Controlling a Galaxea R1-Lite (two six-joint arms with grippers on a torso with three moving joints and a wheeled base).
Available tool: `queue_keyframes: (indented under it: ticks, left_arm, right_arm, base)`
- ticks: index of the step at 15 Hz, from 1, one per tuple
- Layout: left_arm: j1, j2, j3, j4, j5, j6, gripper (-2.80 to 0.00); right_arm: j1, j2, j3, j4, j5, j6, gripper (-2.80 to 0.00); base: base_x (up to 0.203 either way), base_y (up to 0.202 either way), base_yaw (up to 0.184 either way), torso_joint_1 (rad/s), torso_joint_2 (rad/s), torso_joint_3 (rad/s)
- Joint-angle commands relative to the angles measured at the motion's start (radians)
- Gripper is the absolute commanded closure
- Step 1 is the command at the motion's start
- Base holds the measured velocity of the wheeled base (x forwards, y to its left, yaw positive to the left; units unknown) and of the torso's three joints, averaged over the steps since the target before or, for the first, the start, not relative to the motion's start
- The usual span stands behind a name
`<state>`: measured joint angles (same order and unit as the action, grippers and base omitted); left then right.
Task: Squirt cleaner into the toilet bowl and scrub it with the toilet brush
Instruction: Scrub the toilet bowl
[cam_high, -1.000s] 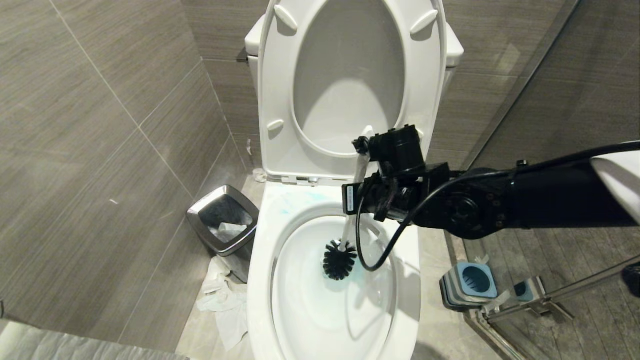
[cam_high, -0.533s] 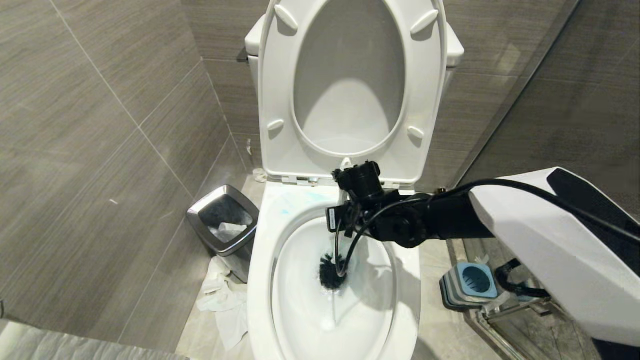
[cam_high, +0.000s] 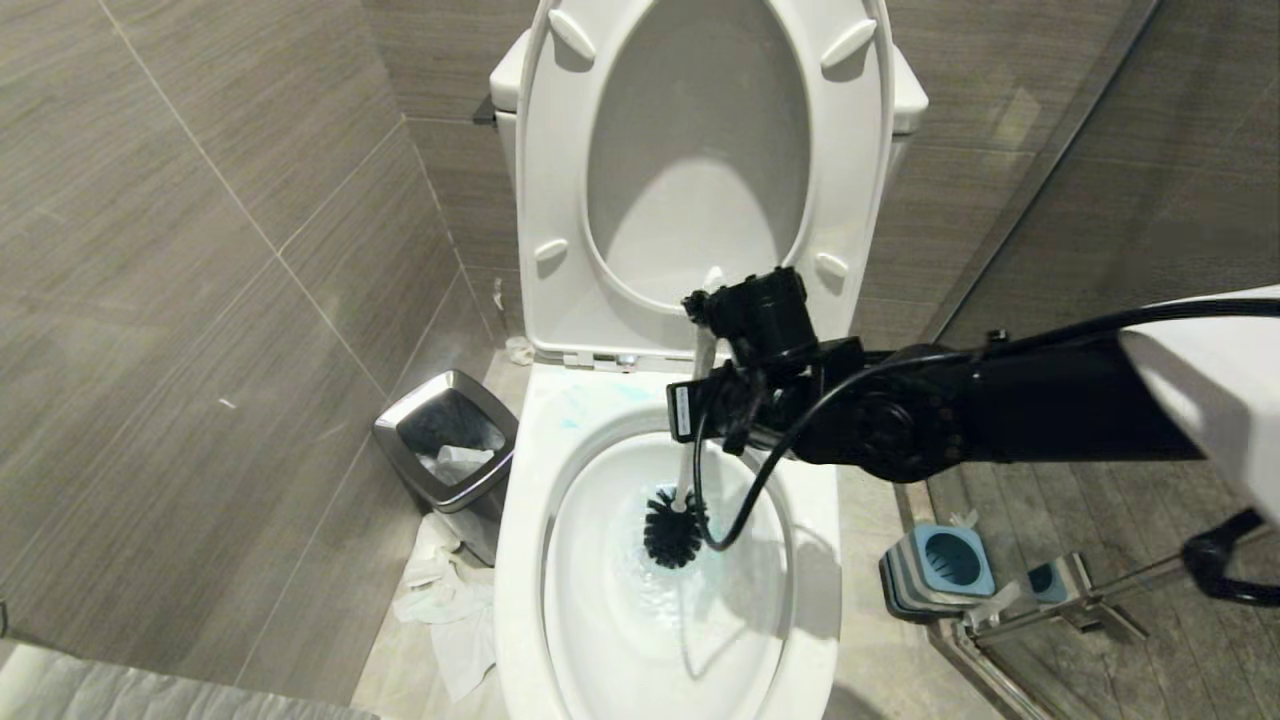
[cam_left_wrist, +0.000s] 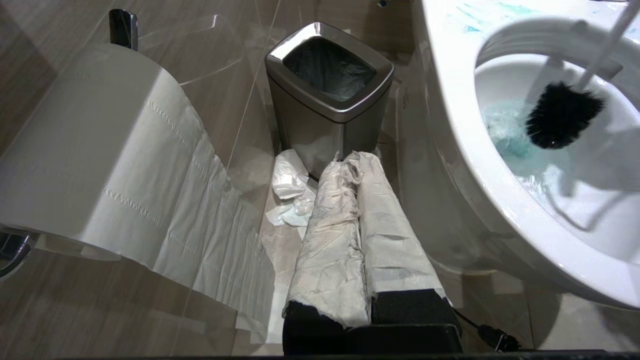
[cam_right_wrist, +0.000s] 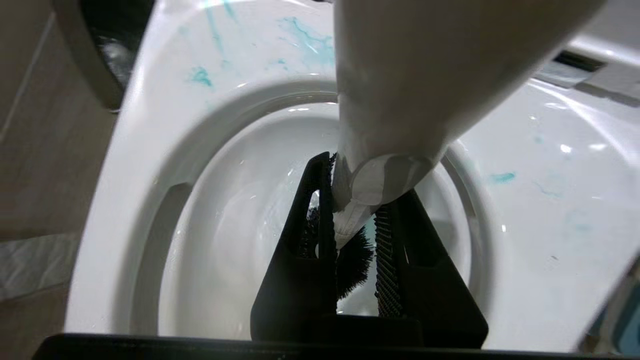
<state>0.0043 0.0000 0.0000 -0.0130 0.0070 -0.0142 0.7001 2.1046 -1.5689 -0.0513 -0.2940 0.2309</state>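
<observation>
Brush head (cam_high: 672, 527) lifted slightly, grey tiled walls (cam_high: 200, 250), white bowl (cam_high: 520, 560)

We see a steel bin (cam_high: 447, 440) with a black liner standing on the floor (cam_high: 880, 640) in the corner where the tiled wall (cam_high: 180, 300) turns, with some white paper inside it and crumpled tissue (cam_high: 445, 610) lying on the floor just in front of it. On the wall near the bin hangs a paper roll (cam_left_wrist: 85, 150), its loose sheet trailing downward. At the floor's opposite side a metal bar (cam_high: 1110, 590) runs low along the glass door (cam_high: 1150, 200).
</observation>
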Motion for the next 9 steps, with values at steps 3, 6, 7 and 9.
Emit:
queue_keyframes:
  ticks: [3,6,7,9]
  left_arm:
    - [0.0,0.0,0.008,-0.001,0.001,-0.001,0.0]
    - [0.0,0.0,0.008,-0.001,0.001,-0.001,0.0]
    - [0.0,0.0,0.008,-0.001,0.001,-0.001,0.0]
    - [0.0,0.0,0.008,-0.001,0.001,-0.001,0.0]
  right_arm:
    - [0.012,-0.156,0.095,-0.002,-0.011,-0.001,0.0]
    - [0.012,-0.099,0.102,-0.019,-0.045,-0.062,0.0]
    - [0.012,-0.062,0.096,-0.044,-0.049,-0.068,0.0]
    - [0.012,0.02,0.086,-0.123,-0.053,-0.077,0.0]
  base:
    - [0.0,0.0,0.0,0.0,0.0,0.0]
    - [0.0,0.0,0.0,0.0,0.0,0.0]
    - [0.0,0.0,0.0,0.0,0.0,0.0]
    - [0.0,0.0,0.0,0.0,0.0,0.0]
